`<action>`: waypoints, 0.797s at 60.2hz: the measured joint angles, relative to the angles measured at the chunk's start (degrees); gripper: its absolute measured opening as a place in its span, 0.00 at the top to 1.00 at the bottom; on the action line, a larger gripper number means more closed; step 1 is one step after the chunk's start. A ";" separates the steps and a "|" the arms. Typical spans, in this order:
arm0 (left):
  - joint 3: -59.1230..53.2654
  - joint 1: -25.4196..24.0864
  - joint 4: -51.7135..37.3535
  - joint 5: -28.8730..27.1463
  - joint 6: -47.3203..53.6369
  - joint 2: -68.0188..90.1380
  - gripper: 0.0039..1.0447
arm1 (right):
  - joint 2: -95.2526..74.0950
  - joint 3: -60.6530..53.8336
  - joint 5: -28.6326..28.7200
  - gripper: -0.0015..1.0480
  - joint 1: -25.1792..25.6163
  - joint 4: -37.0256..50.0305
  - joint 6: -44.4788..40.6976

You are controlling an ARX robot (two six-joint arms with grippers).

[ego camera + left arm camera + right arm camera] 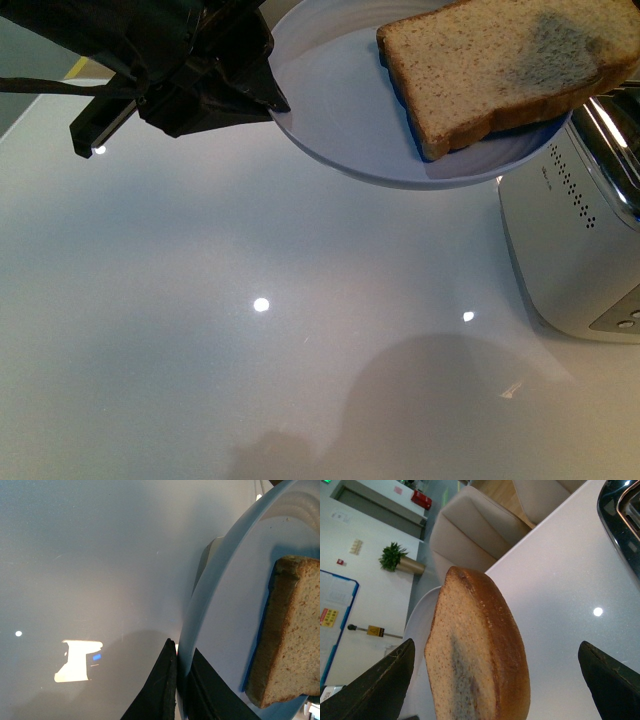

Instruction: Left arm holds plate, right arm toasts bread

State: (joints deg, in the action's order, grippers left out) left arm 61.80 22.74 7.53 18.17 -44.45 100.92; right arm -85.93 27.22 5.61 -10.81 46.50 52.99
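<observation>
While bread (500,65) lies on the plate (335,115), left end effector (275,100) clamps its rim; right end effector (497,677) gapes.

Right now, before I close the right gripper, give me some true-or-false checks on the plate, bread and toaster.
1. The left gripper is clamped on the rim of the plate. True.
2. The bread is already in the toaster. False: it lies on the plate.
3. The right gripper is shut on the bread. False: it is open, one jaw on either side of the slice.
4. The toaster stands on the table, to the robot's right. True.
5. The plate rests on the table. False: it is held above it.
</observation>
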 joint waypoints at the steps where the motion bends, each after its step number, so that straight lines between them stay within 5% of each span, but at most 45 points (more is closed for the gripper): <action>1: 0.00 0.00 0.00 0.00 0.00 0.00 0.97 | -0.15 0.09 -0.02 0.09 -0.09 0.00 0.02; 10: 0.00 0.00 0.00 0.00 0.00 0.00 0.97 | -0.81 0.79 -0.04 0.10 -0.68 0.22 0.59; 39: 0.00 0.00 0.00 -0.02 0.00 0.00 0.97 | -1.97 1.33 0.33 0.86 -0.85 0.26 2.69; 48: 0.00 0.00 0.00 0.02 0.00 0.00 0.97 | 0.48 1.33 0.37 0.97 -0.66 -1.46 2.97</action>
State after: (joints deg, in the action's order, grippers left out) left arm 61.80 22.74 7.53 18.20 -44.45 100.92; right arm -85.45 28.56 5.98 -11.46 45.04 55.96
